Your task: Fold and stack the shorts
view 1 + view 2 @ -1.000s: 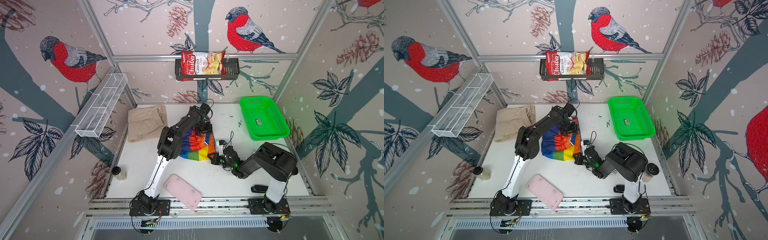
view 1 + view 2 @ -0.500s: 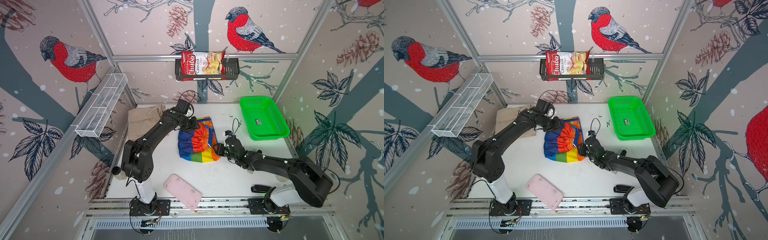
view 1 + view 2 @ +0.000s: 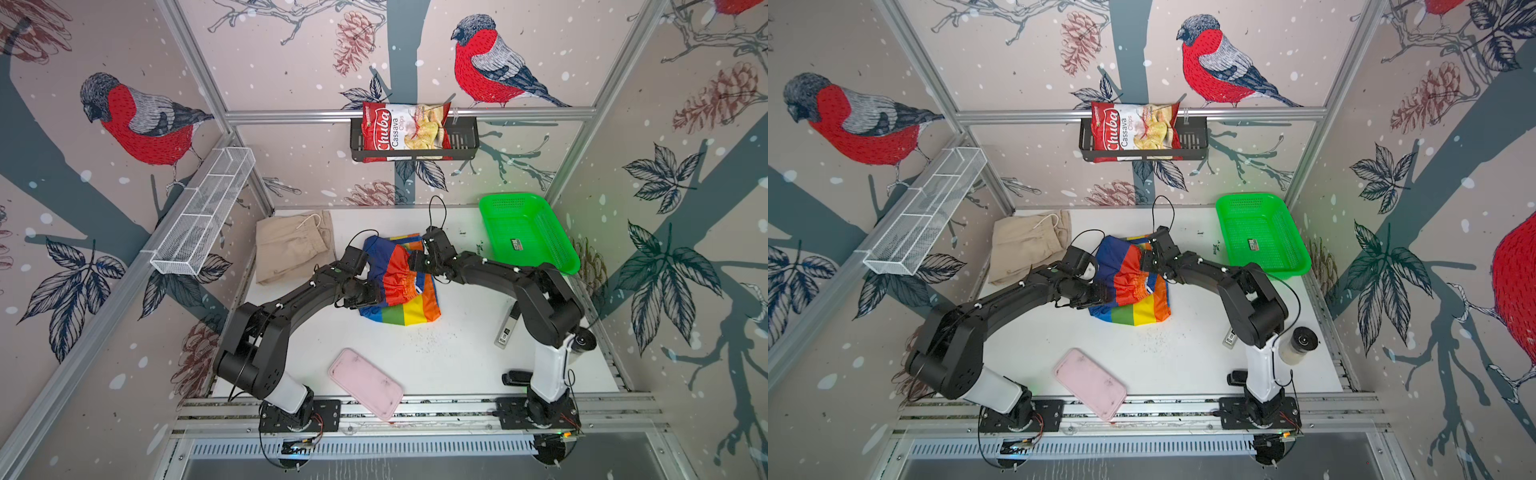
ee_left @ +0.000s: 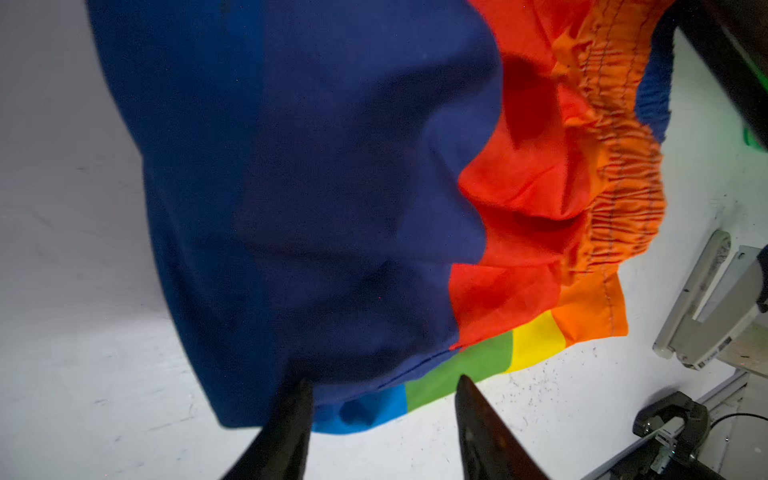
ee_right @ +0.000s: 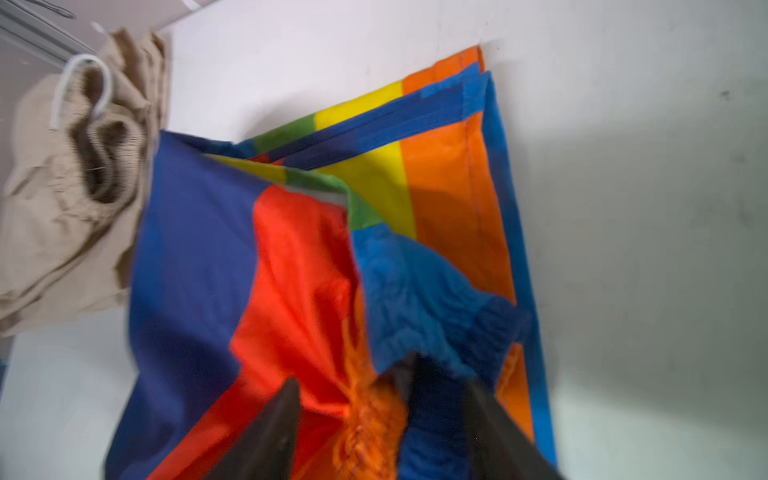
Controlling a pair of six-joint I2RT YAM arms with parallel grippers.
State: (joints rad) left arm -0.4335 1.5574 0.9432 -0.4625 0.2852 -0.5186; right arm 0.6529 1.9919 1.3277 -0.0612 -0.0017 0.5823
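The striped shorts lie mid-table, their lower layer flat. My right gripper is closing over their bunched orange and blue waistband. Beside the shorts' near-left edge my left gripper stands open, its tips at the hem with only table and hem showing between them. The beige shorts lie folded at the far left, apart from both grippers.
A green mesh basket stands at the far right. A pink flat case lies at the front edge. A grey stick-shaped thing and a jar are by the right arm's base. A wire shelf hangs on the left wall.
My left gripper came from the shorts' far-left edge round to their near-left edge. The right gripper moved from the right edge to the waistband.
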